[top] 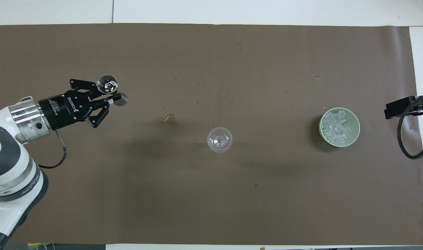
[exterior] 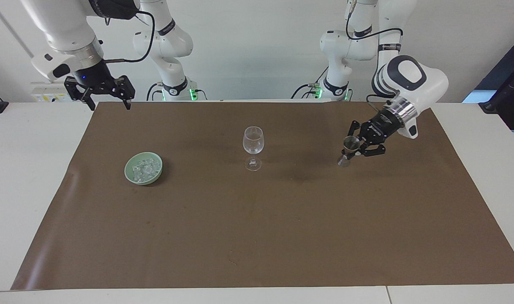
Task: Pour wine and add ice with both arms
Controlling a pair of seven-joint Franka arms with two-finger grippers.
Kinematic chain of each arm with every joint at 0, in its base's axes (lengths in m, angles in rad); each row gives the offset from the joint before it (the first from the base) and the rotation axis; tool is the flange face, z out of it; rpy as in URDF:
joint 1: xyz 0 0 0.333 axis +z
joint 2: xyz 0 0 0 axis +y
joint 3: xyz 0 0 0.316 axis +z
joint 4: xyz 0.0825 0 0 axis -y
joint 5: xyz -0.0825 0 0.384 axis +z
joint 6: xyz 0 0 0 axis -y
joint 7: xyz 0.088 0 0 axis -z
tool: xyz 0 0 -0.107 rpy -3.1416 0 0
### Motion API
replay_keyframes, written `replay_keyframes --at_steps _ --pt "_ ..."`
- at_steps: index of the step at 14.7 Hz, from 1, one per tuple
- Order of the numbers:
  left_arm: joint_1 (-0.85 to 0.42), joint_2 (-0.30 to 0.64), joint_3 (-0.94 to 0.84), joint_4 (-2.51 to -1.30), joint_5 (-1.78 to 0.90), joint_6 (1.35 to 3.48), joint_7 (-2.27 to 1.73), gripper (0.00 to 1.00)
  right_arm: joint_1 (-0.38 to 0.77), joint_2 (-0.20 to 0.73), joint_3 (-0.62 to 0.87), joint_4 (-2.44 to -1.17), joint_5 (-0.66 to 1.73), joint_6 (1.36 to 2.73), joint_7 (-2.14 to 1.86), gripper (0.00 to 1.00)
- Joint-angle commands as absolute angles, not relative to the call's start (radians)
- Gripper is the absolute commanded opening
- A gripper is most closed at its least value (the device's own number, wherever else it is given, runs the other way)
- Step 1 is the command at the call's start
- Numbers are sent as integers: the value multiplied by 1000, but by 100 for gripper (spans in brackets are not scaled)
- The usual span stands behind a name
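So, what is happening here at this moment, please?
The left gripper is shut on a small metal jigger and holds it in the air over the brown mat, toward the left arm's end of the table. The wine glass stands at the middle. The ice lies in the green bowl. The right gripper is open and waits, raised.

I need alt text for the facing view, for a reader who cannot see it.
The left gripper, shut on a metal jigger, hangs over a brown mat, beside an empty wine glass. A green bowl of ice sits toward the right arm's end, where the open right gripper waits.
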State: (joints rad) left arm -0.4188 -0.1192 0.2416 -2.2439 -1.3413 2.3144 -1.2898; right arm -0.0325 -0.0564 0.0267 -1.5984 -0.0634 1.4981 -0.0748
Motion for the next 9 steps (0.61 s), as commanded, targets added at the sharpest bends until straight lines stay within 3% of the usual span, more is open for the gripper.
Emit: replay_keyframes --at_steps 1,6,9 --pt "-437 -143 155 -2227 -1263 2381 -1432 0 -41 -66 34 -1611 -52 1505 -86 100" --pt "-437 -137 13 -2197 -1096 2401 -1477 0 -44 -67 32 -1612 -52 1489 -94 100" --pt "-437 -132 -47 -2195 -991 2398 -1473 0 -46 -104 32 -1696 -52 1529 -104 100"
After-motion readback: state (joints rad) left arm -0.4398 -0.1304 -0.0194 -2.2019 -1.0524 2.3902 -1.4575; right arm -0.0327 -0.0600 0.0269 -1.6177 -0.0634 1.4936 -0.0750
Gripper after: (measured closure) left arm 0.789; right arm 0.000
